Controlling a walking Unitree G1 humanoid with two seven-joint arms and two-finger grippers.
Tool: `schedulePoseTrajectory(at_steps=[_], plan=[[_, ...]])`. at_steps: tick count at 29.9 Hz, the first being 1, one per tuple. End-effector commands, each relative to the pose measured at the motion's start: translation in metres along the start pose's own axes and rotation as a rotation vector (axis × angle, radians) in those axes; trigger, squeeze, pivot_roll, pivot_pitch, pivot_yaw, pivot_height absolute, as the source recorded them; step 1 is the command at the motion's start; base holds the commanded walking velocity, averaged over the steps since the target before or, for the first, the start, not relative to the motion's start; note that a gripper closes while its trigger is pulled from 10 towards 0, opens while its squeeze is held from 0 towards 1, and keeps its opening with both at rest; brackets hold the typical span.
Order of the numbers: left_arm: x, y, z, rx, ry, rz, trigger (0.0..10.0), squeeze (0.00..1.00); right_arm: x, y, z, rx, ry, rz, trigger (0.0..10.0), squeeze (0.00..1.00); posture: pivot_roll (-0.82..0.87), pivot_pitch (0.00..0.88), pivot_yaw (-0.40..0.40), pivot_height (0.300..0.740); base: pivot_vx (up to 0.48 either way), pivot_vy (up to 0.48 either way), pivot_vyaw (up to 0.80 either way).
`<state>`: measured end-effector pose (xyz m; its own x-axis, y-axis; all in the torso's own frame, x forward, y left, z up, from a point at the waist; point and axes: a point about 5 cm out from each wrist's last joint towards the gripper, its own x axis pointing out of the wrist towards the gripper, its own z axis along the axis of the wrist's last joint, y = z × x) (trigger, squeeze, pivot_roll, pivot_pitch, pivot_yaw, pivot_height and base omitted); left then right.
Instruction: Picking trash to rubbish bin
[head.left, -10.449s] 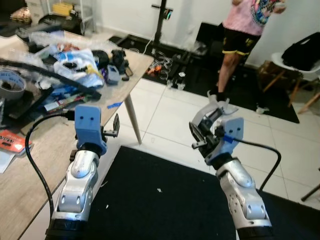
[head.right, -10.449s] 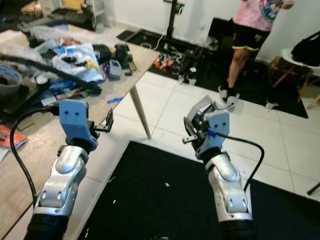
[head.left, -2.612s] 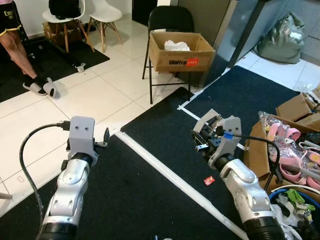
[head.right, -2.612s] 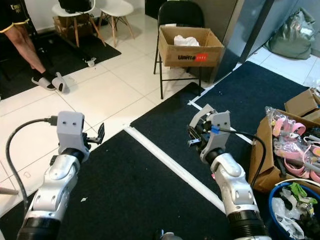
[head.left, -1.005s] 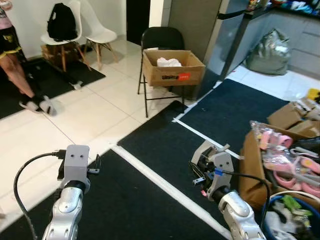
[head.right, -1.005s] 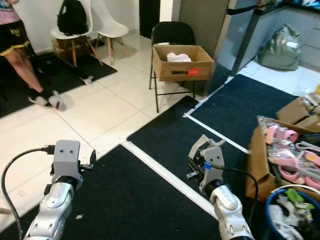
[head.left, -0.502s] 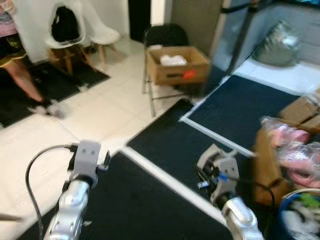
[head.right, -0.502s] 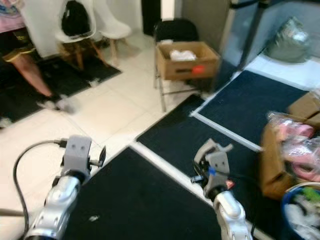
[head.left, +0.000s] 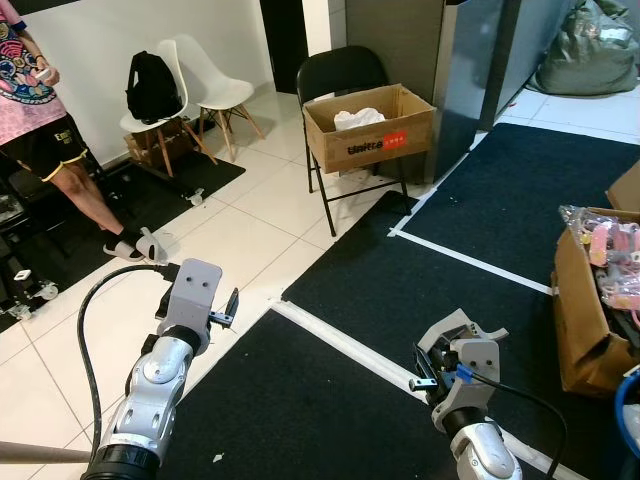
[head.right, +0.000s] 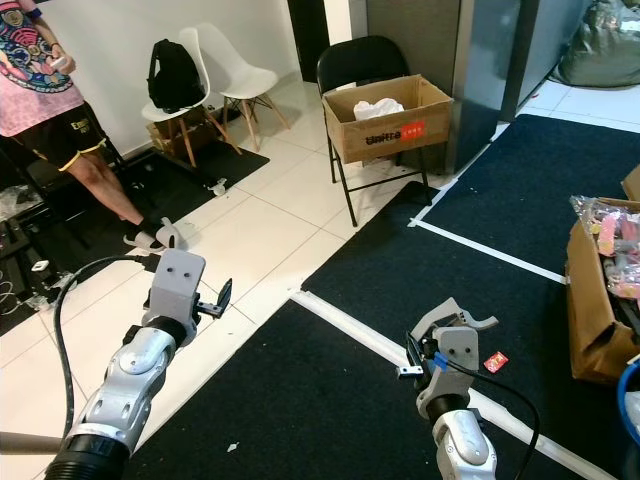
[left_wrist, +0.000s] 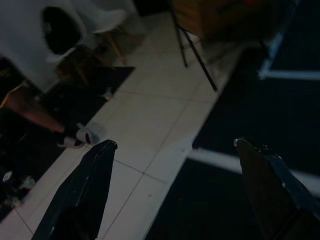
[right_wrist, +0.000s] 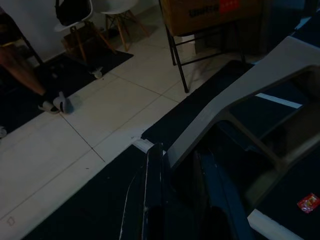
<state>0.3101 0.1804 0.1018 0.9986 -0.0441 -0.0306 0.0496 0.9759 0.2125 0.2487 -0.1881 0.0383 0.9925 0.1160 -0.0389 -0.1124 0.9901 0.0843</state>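
Observation:
A small red wrapper (head.right: 494, 361) lies on the black carpet (head.right: 330, 410), just right of my right gripper (head.right: 414, 361); the right wrist view shows the wrapper (right_wrist: 308, 202) too. That gripper's black fingers (right_wrist: 154, 200) stand close together with a pale grey plastic piece held between them. My left gripper (head.left: 232, 306) is raised over the edge of the white tiles, its fingers (left_wrist: 92, 185) spread wide and empty. The blue rim of the rubbish bin (head.right: 632, 400) shows at the far right edge. A tiny white scrap (head.right: 231, 447) lies on the carpet near my left arm.
A cardboard box (head.left: 368, 125) sits on a black chair ahead. White chairs with a black backpack (head.left: 150, 85) and a person (head.left: 40, 110) stand at the left. A brown box of pink items (head.left: 590, 320) is at the right. White tape (head.left: 340, 345) crosses the carpet.
The camera has swung left and steadied after a blurred frame; the bin and brown box now sit at the right edge. Both grippers keep the same openings.

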Motion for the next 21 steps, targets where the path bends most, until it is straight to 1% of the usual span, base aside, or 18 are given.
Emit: schedulePoseTrajectory(at_steps=[1,2,4,7,9,15,21], plan=[[-0.004,0.012,-0.004,-0.024,0.004,0.066,10.0,0.0,0.001,0.004,0.0,0.01,0.001,0.022,10.0,0.0,0.01,0.063,0.132,0.74,0.0,0.0,0.0],[-0.007,0.016,-0.007,-0.03,0.014,0.086,10.0,0.0,0.002,0.004,0.002,-0.002,-0.005,0.035,10.0,0.0,0.01,0.069,0.107,0.74,0.0,0.0,0.0],[-0.009,0.018,-0.009,-0.03,0.018,0.092,10.0,0.0,0.003,0.004,0.002,-0.004,-0.008,0.04,10.0,0.0,0.01,0.069,0.107,0.74,0.0,0.0,0.0],[-0.012,0.022,-0.012,-0.011,0.026,0.104,10.0,0.0,0.007,0.007,0.005,-0.008,-0.021,0.056,10.0,0.0,0.01,0.071,0.08,0.74,0.0,0.0,0.0],[-0.013,0.024,-0.01,-0.014,0.021,0.12,10.0,0.0,0.012,0.009,0.007,-0.011,-0.025,0.074,10.0,0.0,0.03,0.074,0.055,0.74,0.0,0.0,0.0],[-0.014,0.023,-0.009,-0.017,0.025,0.109,10.0,0.0,0.015,0.011,0.007,-0.011,-0.014,0.102,10.0,0.0,0.03,0.071,0.044,0.74,0.0,0.0,0.0],[-0.016,0.018,-0.011,-0.058,0.016,0.112,10.0,0.0,0.016,0.008,0.01,-0.01,-0.016,0.115,10.0,0.0,0.02,0.065,0.043,0.74,0.0,0.0,0.0]])
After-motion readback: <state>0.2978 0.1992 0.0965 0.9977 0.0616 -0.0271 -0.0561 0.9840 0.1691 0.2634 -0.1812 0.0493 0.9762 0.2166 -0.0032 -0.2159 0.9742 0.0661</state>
